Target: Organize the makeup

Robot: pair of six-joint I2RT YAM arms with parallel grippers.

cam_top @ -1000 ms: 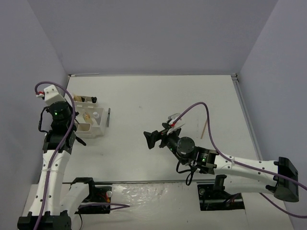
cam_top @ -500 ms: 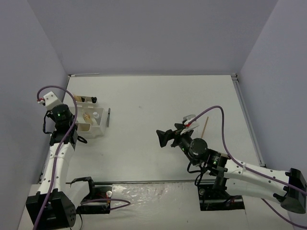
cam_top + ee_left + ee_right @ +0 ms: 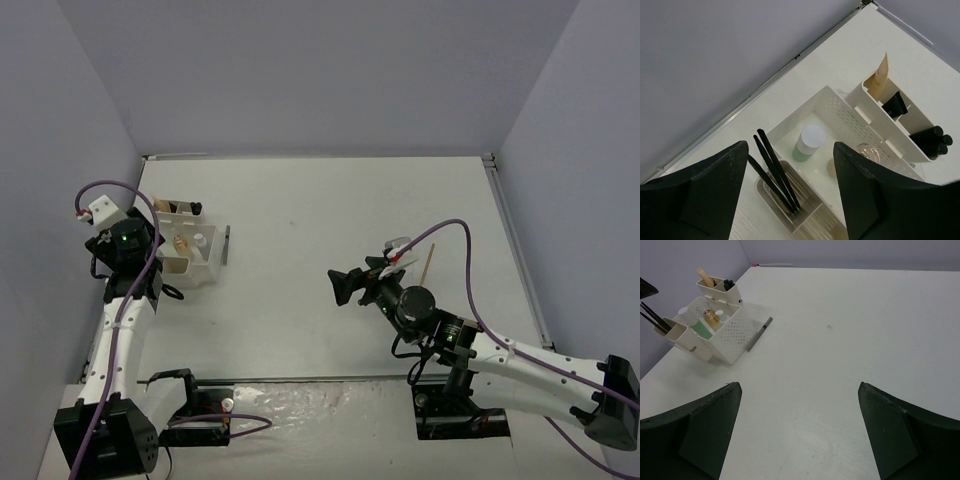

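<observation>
The left jaws, pressed together a moment ago, now stand apart over the near end of the white tray (image 3: 850, 115), with nothing between them. Directly beneath them a bunch of thin black pencils (image 3: 774, 172) stands slanted in the tray's narrow end compartment. My reading is that one of these was just let go there, though the wrist view cannot show which. So one more piece of the makeup looks to be filed, and the left arm is free for another.

Elsewhere in the tray there is a white-capped green bottle (image 3: 809, 142) in the middle compartment. A tan stick (image 3: 881, 75) stands upright in the far side bin, with short black tubes (image 3: 932, 137) at that bin's other end.

Two pieces remain loose on the table (image 3: 320, 200). A grey pencil (image 3: 760, 334) lies just beside the tray's wall, and a tan wooden stick (image 3: 428, 262) lies well apart from the tray, over on the right.

The right jaws have stayed wide apart and empty while that arm drew back toward its own side. The wooden stick now lies beside its wrist, behind the jaws, which point toward the tray. The grey pencil suits the left arm. The stick falls to the right arm, which would need to turn toward it first.
</observation>
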